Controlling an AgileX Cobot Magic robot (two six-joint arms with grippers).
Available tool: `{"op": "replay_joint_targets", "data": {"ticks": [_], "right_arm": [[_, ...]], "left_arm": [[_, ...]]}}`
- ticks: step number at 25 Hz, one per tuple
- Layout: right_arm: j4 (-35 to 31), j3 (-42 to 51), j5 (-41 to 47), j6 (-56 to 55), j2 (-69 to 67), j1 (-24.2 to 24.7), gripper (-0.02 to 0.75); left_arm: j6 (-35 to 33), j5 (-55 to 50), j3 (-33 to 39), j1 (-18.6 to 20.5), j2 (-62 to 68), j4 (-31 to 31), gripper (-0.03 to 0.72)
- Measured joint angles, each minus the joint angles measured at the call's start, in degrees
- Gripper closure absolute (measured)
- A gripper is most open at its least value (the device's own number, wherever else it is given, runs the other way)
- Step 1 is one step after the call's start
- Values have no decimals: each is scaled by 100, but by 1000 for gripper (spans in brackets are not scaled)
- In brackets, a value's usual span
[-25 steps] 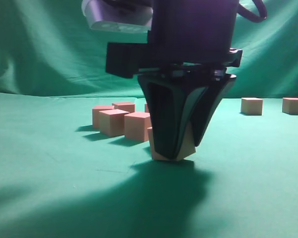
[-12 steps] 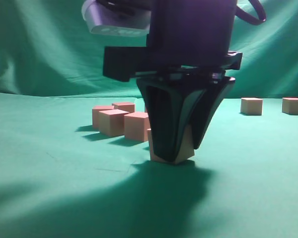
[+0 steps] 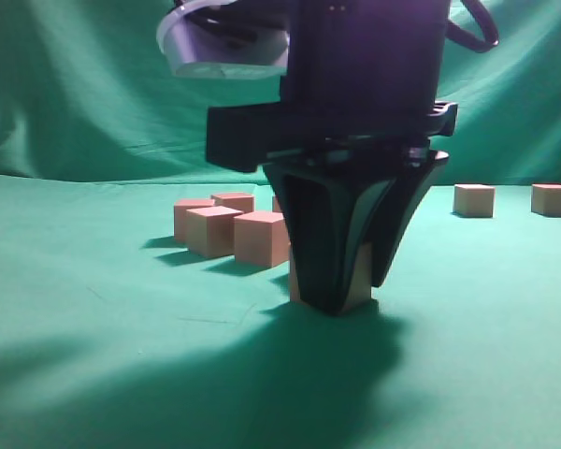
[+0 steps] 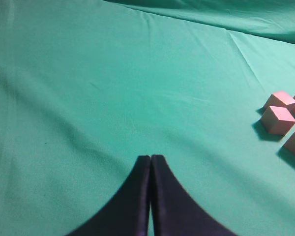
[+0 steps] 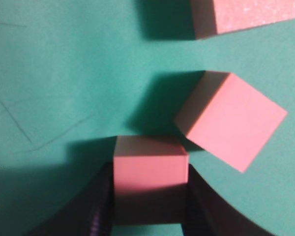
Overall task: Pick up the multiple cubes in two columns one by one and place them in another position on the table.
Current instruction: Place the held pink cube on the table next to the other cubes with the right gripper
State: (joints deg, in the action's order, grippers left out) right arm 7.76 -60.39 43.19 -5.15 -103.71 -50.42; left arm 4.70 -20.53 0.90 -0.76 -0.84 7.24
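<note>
The right end effector [image 5: 150, 211] is clamped on one cube [image 5: 148, 172], low on the green bench [image 3: 93, 355] beside its neighbours [image 3: 260, 238]. Stiff, light, matte (flat opposite faces suit gripping). The left end effector [image 4: 150, 169] is closed, empty.
</note>
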Motion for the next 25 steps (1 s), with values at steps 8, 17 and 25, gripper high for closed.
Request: {"op": "replay_joint_targets", "data": {"ticks": [8,17,25], "right_arm": [[25,0,53,-10,-35,0,387],[-32,-304,781,-10,-57,0,55],[22,-1718,2368,64,-57,0,69]], "left_arm": [[0,0,0,0,0,0,688],[0,0,0,0,0,0,688],[0,0,0,0,0,0,688]]}}
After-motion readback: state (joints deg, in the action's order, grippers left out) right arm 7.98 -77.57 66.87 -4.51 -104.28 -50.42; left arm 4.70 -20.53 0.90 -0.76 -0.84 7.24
